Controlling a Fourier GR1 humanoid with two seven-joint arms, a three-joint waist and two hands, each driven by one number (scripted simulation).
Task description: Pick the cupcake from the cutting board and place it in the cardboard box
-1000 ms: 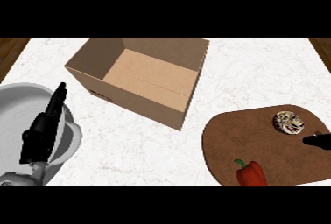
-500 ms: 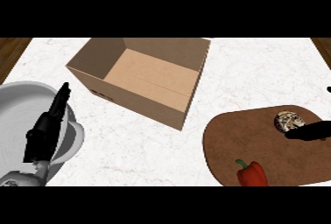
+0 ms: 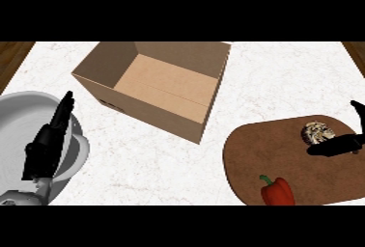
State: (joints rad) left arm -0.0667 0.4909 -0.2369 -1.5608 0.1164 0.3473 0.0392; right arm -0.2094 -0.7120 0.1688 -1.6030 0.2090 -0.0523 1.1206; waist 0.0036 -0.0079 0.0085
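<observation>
The cupcake (image 3: 315, 131), with pale frosting, stands on the brown cutting board (image 3: 260, 152) at the right. My right hand (image 3: 336, 145) comes in from the right edge. Its thumb lies just on the near side of the cupcake, and a finger (image 3: 357, 112) rises on the far right side. The hand is open around the cupcake and has not curled onto it. The open cardboard box (image 3: 153, 84) sits at the top centre, nothing inside. My left hand (image 3: 46, 147) rests open at the left, fingers straight.
A red bell pepper (image 3: 276, 190) lies at the near edge of the cutting board. A grey round bowl (image 3: 18, 108) sits under my left hand at the left edge. White marble counter (image 3: 157, 169) lies between box and board.
My right hand has slid further left onto the board, its thumb now alongside the cupcake and a finger showing beyond it. The left hand, cupcake and box have not moved.
</observation>
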